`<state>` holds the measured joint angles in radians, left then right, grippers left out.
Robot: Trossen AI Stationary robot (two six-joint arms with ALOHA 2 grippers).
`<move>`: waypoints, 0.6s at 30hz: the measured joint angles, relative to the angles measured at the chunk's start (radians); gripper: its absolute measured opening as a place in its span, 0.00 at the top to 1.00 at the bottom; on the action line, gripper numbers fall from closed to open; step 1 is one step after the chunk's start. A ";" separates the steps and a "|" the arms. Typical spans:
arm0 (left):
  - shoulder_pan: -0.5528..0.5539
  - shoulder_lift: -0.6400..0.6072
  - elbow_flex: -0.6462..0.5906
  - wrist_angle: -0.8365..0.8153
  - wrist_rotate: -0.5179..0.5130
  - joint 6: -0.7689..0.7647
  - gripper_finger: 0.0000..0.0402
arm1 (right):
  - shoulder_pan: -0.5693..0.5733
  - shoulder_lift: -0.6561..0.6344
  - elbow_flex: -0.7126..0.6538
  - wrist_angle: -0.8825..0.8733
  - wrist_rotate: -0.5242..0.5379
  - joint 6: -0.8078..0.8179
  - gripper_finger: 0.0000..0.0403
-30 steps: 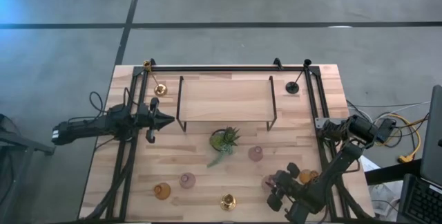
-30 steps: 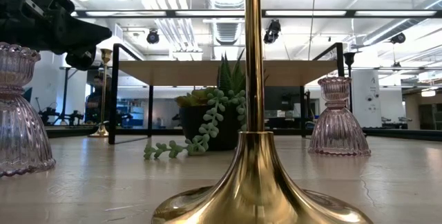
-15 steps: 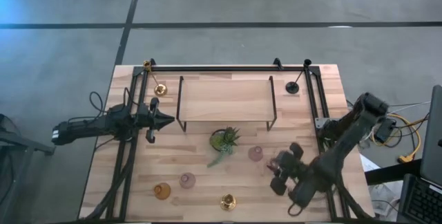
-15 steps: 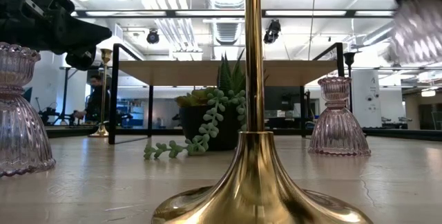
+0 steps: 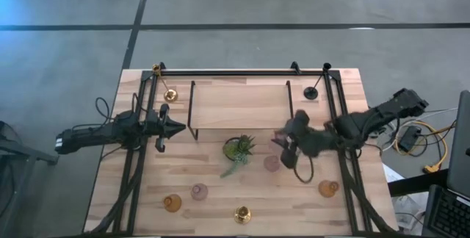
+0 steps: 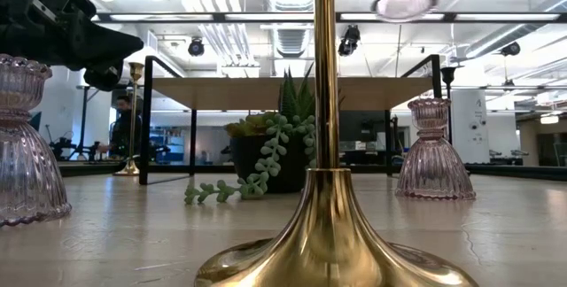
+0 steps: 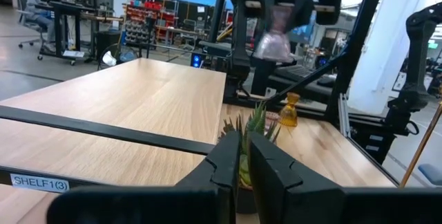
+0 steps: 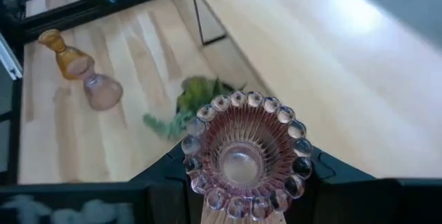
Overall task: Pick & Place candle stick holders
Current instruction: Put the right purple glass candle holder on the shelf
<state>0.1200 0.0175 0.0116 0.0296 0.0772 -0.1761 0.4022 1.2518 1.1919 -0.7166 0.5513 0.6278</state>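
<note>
The right gripper (image 5: 283, 141) hangs above the desk (image 5: 345, 91) just right of the wooden shelf (image 5: 239, 106), its jaws clamped on a pale pink holder (image 8: 242, 153) held off the surface. Another pink holder (image 5: 272, 164) stands just below it, beside the potted plant (image 5: 239, 148). The left gripper (image 5: 176, 128) waits at the shelf's left end, jaws together and holding nothing.
</note>
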 joint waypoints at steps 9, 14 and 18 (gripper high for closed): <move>0.000 0.000 0.000 0.000 0.000 0.000 0.91 | -0.205 0.011 0.014 0.103 -0.137 -0.338 0.69; 0.000 0.000 0.000 -0.002 0.000 0.000 0.91 | -0.322 0.019 0.014 0.157 -0.239 -0.452 0.69; 0.000 0.000 0.000 -0.002 0.000 0.000 0.91 | -0.402 0.019 0.014 0.189 -0.290 -0.505 0.69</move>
<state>0.1200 0.0176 0.0116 0.0275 0.0770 -0.1762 0.0007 1.2709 1.2060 -0.5278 0.2615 0.1223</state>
